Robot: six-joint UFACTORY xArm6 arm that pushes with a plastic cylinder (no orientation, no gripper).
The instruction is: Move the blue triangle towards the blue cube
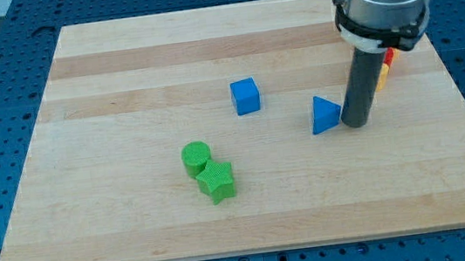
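— Looking at the counter (139,238), where do you find the blue triangle?

— You see the blue triangle (325,114) right of the middle, with my tip (355,123) just beside it on the view's right — touching or nearly so; you cannot tell which from this angle.

— And the blue cube?

— You find the blue cube (245,96) to the view's left of the triangle and a little higher, apart from it, with bare wood between them.

— What does the hand hold?

— You have no hand here — only the straight dark rod, so there are no jaws to be apart or together. It stands upright and carries nothing.

— Anything else on the wood?

— You see a green cylinder (195,157) and a green star (218,181) touching each other toward the view's lower left, well apart from the blue pair. Behind the rod, at the view's upper right, a bit of red and yellow (384,67) peeks out; you cannot make out the shapes.
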